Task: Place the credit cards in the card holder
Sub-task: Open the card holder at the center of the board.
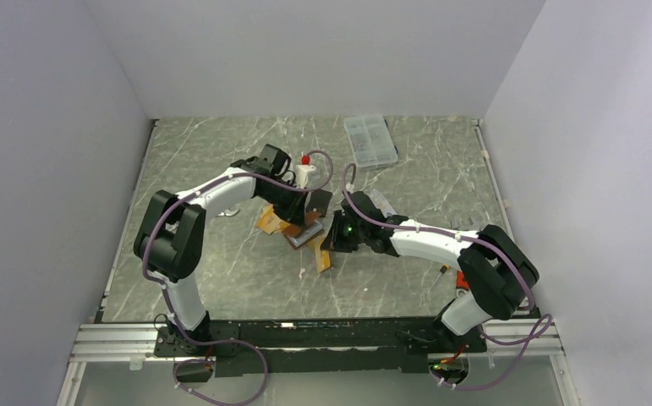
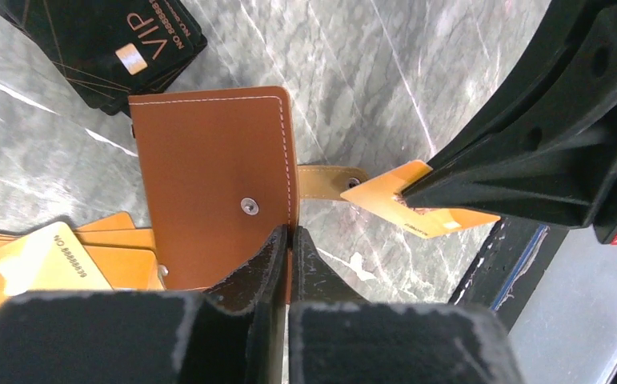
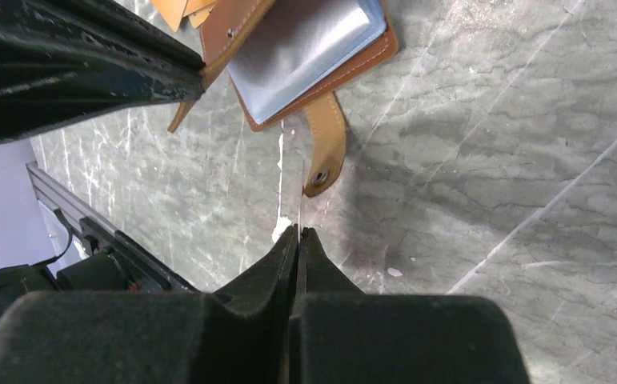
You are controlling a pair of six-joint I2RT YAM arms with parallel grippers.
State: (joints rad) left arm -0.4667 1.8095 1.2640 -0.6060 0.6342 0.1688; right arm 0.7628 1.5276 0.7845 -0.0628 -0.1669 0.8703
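— So, what has the left gripper (image 2: 290, 240) got?
— It's clenched on the free edge of the card holder (image 2: 209, 160), holding the brown cover up off the marble table (image 2: 369, 64). Past its fingertips to their left lie the black VIP cards (image 2: 121, 48). Nearer, beside its left finger, sit the loose orange-tan cards (image 2: 49, 256).
— And the inside?
— That faces the other arm. Seen from there, the blue-grey pocket (image 3: 305, 40) lies open ahead of the tips, with the snap tab (image 3: 325, 144) trailing back towards them.
— Is the right gripper (image 3: 298, 234) empty?
— No, it's pinched shut on one orange-tan card (image 2: 385, 196) by the middle of an edge. The card is close to the tab and not yet in any pocket.
— What could spoil it?
— The left pinch is only on the leather's rim, I'd say. If the card pushes hard against the pocket lip, the cover could slip free and fold shut. The holder could also skid on the smooth stone. And held by so little, the card may swivel and miss the slot.
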